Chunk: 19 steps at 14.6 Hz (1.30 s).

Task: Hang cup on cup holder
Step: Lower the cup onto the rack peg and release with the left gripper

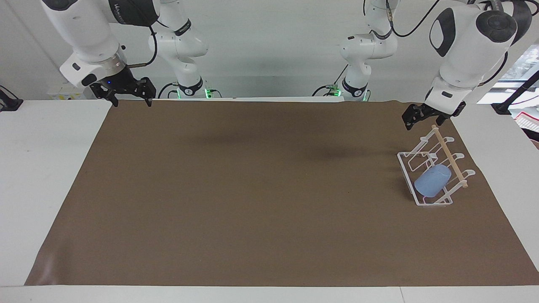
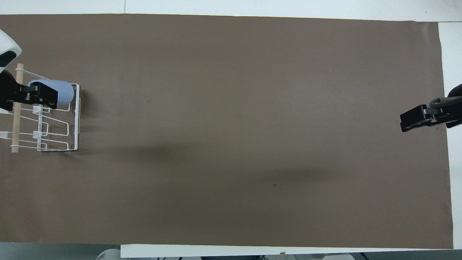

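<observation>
Fingers of the left gripper (image 1: 423, 117) stand spread and hold nothing; it hangs in the air over the middle of the cup holder (image 1: 433, 171), clear of the wire and of the wooden rod (image 1: 449, 156) that runs along the rack's top. In the overhead view the same gripper (image 2: 42, 99) overlaps the cup, but the facing view shows plain air between them. The light-blue cup (image 1: 432, 180) lies tilted on one of the looped prongs at the end of the rack farther from the robots, its closed bottom pointing up toward the rod and its mouth down toward the white base frame, at the left arm's end of the brown mat (image 1: 261, 193).

Judging by this, the hanging looks done and the step in hand is the retreat. To do that well, the left arm should rise straight up before it swings sideways, so neither finger catches the rod or a prong tip; the rack looks light and a nudge could shift it or tip the cup off. Whether the cup is seated deep on its prong I cannot tell.

The right gripper (image 1: 128, 89), its fingers apart and empty, waits above the middle of the mat's edge at the right arm's end of the table (image 1: 50, 168).
</observation>
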Each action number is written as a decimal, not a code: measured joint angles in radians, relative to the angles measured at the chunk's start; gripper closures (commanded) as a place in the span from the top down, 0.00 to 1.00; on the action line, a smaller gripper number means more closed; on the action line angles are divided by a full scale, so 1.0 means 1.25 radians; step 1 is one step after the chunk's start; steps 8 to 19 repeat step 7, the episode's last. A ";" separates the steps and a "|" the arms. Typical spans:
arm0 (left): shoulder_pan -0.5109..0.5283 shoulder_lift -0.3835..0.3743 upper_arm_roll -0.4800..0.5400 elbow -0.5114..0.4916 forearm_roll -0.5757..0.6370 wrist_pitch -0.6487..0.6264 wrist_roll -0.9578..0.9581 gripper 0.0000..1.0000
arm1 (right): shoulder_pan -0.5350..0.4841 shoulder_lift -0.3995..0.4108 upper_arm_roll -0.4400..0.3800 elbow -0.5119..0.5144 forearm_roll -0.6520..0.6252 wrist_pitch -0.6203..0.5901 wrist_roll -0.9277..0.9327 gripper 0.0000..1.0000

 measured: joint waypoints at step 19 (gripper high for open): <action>-0.036 0.029 0.049 0.075 -0.080 -0.007 0.053 1.00 | 0.000 0.000 0.000 0.000 0.000 0.000 0.000 0.99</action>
